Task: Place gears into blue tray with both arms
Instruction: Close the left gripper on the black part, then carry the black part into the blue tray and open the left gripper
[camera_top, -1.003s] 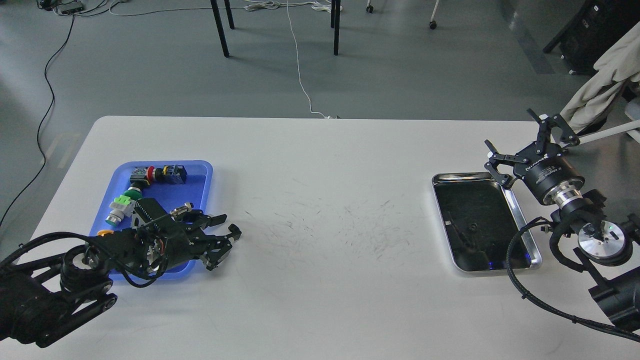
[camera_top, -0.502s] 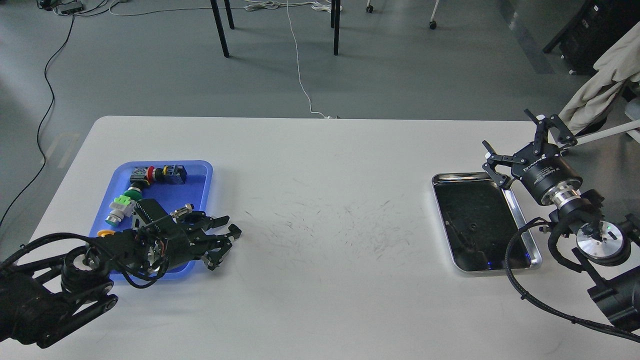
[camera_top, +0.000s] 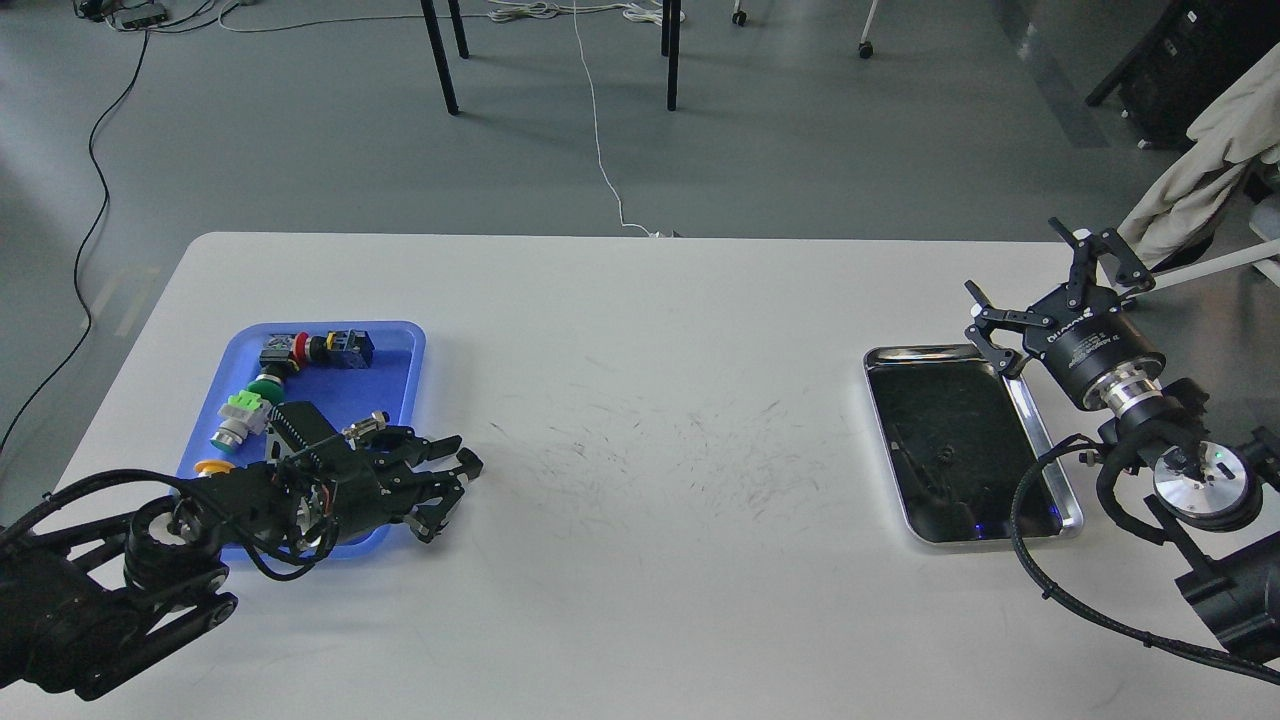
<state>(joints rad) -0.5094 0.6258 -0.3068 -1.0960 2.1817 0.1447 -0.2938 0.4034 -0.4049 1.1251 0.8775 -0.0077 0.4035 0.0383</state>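
The blue tray (camera_top: 402, 347) lies at the table's left and holds several push-button switches. My left gripper (camera_top: 457, 453) hovers at the tray's near right corner, its tips past the rim over the white table. It is open by a narrow gap and I see nothing between its fingers. My right gripper (camera_top: 1020, 262) stands wide open and empty above the far right corner of the steel tray (camera_top: 1048, 440). A tiny dark round piece, seemingly a gear (camera_top: 943, 457), lies in the steel tray among dark reflections. No gear shows in the blue tray; my left arm hides its near part.
Red, green and yellow-capped switches (camera_top: 300, 347) fill the blue tray's left and far side. The table's middle (camera_top: 660, 440) is bare apart from scuff marks. A beige cloth (camera_top: 1200, 180) hangs past the table's right edge. Chair legs and cables stand on the floor beyond.
The left gripper's fingers have drawn closer together and the left arm has hardly moved. The right gripper has hardly moved.
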